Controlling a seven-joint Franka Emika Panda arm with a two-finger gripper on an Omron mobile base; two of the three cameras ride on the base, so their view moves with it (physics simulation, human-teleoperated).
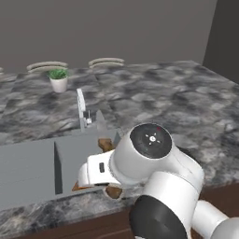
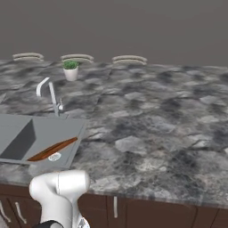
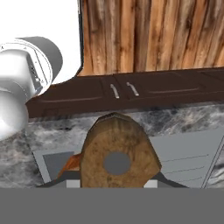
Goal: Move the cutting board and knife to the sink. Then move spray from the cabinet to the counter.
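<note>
Wooden cutting board (image 3: 114, 158) hangs over the sink (image 2: 26, 133) at my twelve o'clock; knife (image 2: 52, 149) lies inside. I cannot tell the gripper's state. Spray remains.

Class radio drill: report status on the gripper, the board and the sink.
Gripper over sink, jaw state unclear. Cutting board right at the gripper, handle hole facing camera. Knife lying in the basin.
</note>
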